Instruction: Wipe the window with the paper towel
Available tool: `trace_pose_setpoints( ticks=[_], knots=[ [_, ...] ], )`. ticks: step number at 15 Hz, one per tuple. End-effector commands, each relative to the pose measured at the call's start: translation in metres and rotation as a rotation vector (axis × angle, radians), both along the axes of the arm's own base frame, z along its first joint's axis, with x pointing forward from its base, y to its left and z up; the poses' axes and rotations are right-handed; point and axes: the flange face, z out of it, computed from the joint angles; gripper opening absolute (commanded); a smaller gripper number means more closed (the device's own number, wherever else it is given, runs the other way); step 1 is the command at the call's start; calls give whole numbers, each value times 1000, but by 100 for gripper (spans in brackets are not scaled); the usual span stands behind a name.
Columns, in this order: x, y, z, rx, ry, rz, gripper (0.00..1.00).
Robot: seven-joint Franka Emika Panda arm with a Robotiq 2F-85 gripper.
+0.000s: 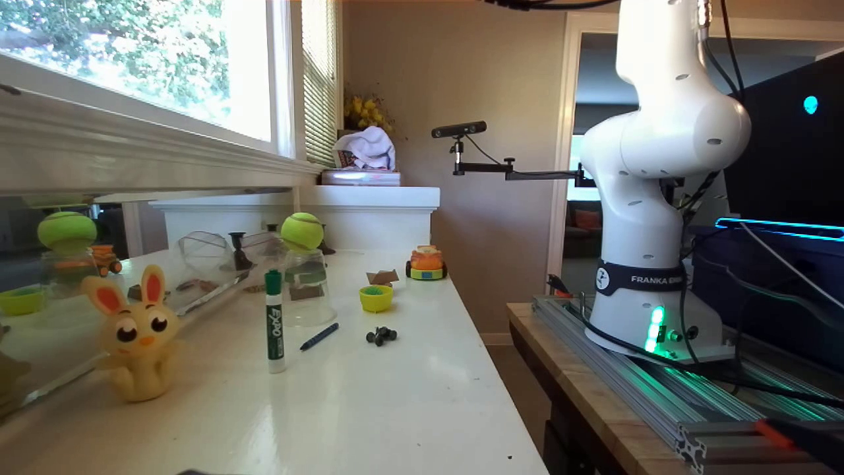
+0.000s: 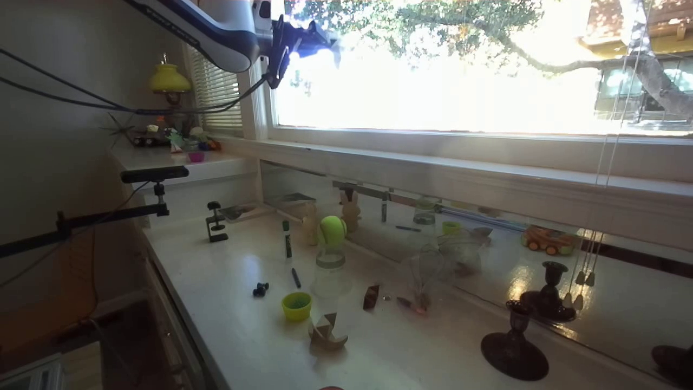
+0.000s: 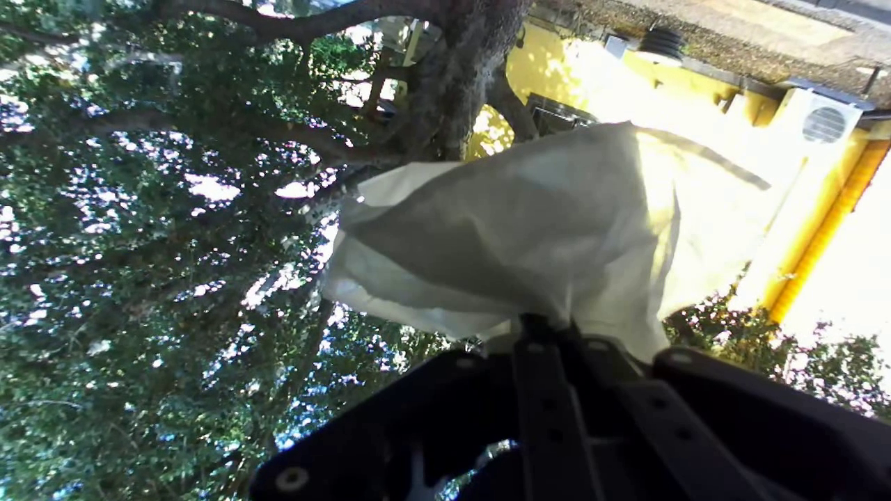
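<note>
Currently, your tool (image 3: 546, 330), at the lower centre of the wrist view, is narrowed to a pinch on the paper towel (image 3: 557, 223), which fans out crumpled beyond the tips across the middle of that frame. In an exterior view your arm (image 2: 222, 40) reaches in from the upper left, its last link slanting down to the right, and the tool points rightward in front of the window (image 2: 433, 97), at the left of the pane. You can't tell whether the towel touches it.

An exterior view gives you the arm's base (image 1: 626, 323) at the right, with links extending past the top edge. Only the wrist view shows you the towel's folds clearly, plus a tree trunk (image 3: 466, 76) and yellow wall (image 3: 546, 62) outside, along the top.

In both exterior views a tennis ball (image 2: 332, 230) sits on a clear glass (image 1: 310, 307) on the white bench (image 1: 409, 409). You find a yellow lamp (image 2: 170, 78) at the upper left in an exterior view, and a white cloth (image 1: 369, 148) near the upper centre in an exterior view.
</note>
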Motion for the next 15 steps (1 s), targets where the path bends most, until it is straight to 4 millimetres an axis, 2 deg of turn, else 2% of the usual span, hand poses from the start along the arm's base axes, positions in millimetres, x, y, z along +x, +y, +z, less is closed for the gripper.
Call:
trace_pose_setpoints(
  ticks=[1, 11, 15],
  knots=[
    [10, -1, 4, 3, -29, 27, 1],
    [21, -6, 3, -5, -36, 22, 1],
    [28, -2, 1, -7, -30, 36, 1]
  ],
)
